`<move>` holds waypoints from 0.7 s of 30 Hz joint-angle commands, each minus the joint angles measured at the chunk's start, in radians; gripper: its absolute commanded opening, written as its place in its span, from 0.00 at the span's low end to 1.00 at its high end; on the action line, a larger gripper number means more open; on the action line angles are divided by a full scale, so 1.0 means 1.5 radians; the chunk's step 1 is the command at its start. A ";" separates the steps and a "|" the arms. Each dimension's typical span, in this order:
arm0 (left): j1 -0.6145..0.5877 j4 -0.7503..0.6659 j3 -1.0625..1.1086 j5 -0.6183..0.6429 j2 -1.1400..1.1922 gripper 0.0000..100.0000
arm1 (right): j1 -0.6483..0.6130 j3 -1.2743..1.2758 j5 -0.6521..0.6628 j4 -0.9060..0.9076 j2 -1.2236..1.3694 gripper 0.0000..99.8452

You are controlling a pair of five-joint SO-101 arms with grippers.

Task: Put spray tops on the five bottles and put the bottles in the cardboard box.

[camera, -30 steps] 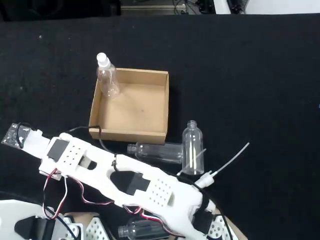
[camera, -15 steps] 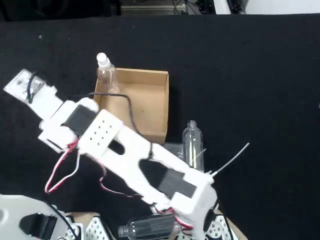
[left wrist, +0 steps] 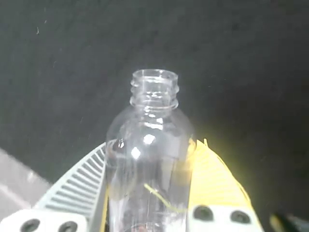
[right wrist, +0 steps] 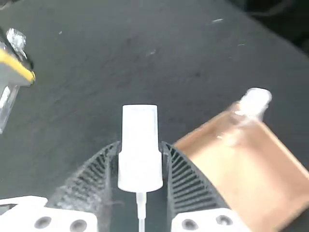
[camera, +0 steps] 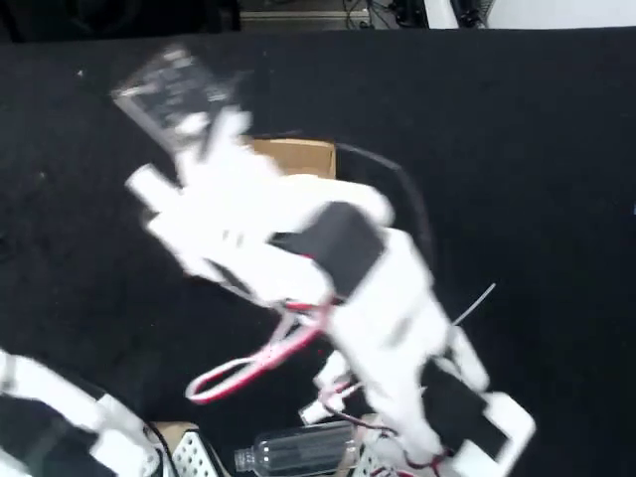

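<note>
High view: the cardboard box (camera: 298,154) lies partly under an arm (camera: 338,268), just beyond the right claw (right wrist: 140,147). Left claw (left wrist: 152,150) is clamped around an open bottle (left wrist: 149,125), its neck past the tips. Right claw pinches a spray top (right wrist: 139,130); I'd centre its tube (right wrist: 140,212) over that neck before pressing down.

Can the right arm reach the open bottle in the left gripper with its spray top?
Probably yes. The neck of the bottle sticks out bare beyond the left gripper, nothing covers it, and the right gripper holds the spray top.
</note>
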 commanded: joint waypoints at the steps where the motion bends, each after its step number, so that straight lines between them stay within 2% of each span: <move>1: 0.150 -0.065 0.115 0.093 -0.223 0.03 | 0.097 0.020 0.000 0.023 -0.109 0.01; 5: 0.318 -0.104 0.190 0.173 -0.317 0.03 | 0.222 0.064 0.000 0.013 -0.194 0.01; 9: 0.463 -0.176 0.255 0.241 -0.360 0.03 | 0.294 0.113 -0.006 -0.039 -0.244 0.01; 12: 0.554 -0.239 0.319 0.275 -0.399 0.03 | 0.303 0.150 -0.015 -0.094 -0.260 0.01; 14: 0.603 -0.286 0.375 0.286 -0.440 0.03 | 0.304 0.166 -0.058 -0.125 -0.271 0.01; 17: 0.652 -0.361 0.476 0.287 -0.532 0.03 | 0.301 0.182 -0.120 -0.152 -0.303 0.01; 21: 0.698 -0.445 0.618 0.288 -0.686 0.03 | 0.301 0.228 -0.133 -0.214 -0.359 0.01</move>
